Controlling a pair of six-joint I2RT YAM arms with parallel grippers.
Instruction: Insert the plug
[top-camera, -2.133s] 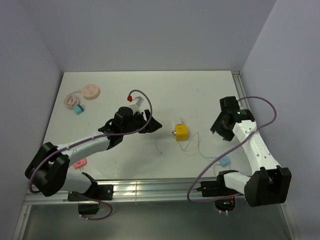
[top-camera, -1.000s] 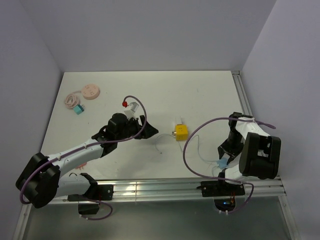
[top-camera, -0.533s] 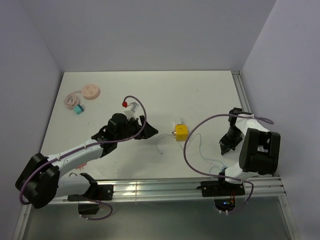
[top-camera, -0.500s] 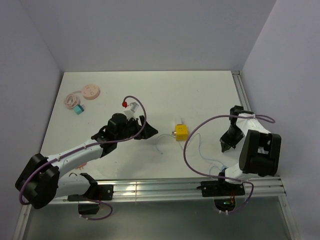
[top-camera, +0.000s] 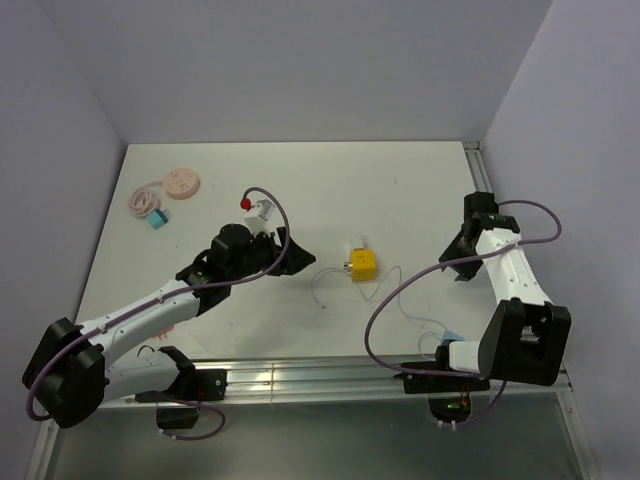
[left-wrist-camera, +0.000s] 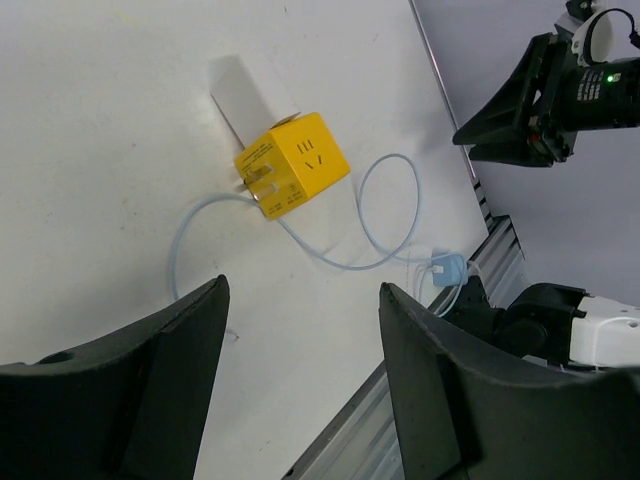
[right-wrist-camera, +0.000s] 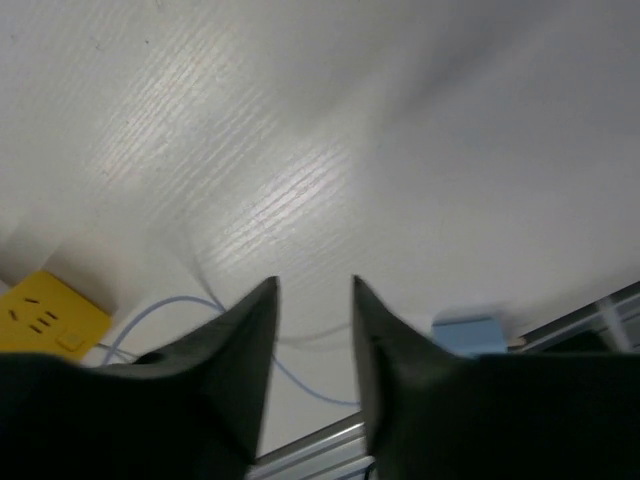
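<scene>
The yellow cube socket (top-camera: 362, 265) lies mid-table with a white adapter (top-camera: 356, 244) at its far side. A pale blue cable (top-camera: 400, 290) loops from it to the light blue plug (top-camera: 450, 338), which rests near the front rail. My left gripper (top-camera: 303, 258) hovers open just left of the cube. In the left wrist view the cube (left-wrist-camera: 292, 165) and plug (left-wrist-camera: 448, 270) lie beyond the gripper (left-wrist-camera: 303, 285). My right gripper (top-camera: 453, 267) hangs open and empty above the table, behind the plug. The blurred right wrist view shows that gripper (right-wrist-camera: 314, 281), the plug (right-wrist-camera: 468, 333) and the cube (right-wrist-camera: 45, 315).
A pink round disc (top-camera: 182, 184), a coiled pink cord (top-camera: 143, 198) and a small teal plug (top-camera: 157, 220) sit at the back left. A metal rail (top-camera: 300, 376) runs along the front edge and another rail (top-camera: 484, 190) along the right edge.
My right gripper has risen from the blue plug at the front edge and moved back over the table, leaving the plug lying there. The left arm has barely shifted.
</scene>
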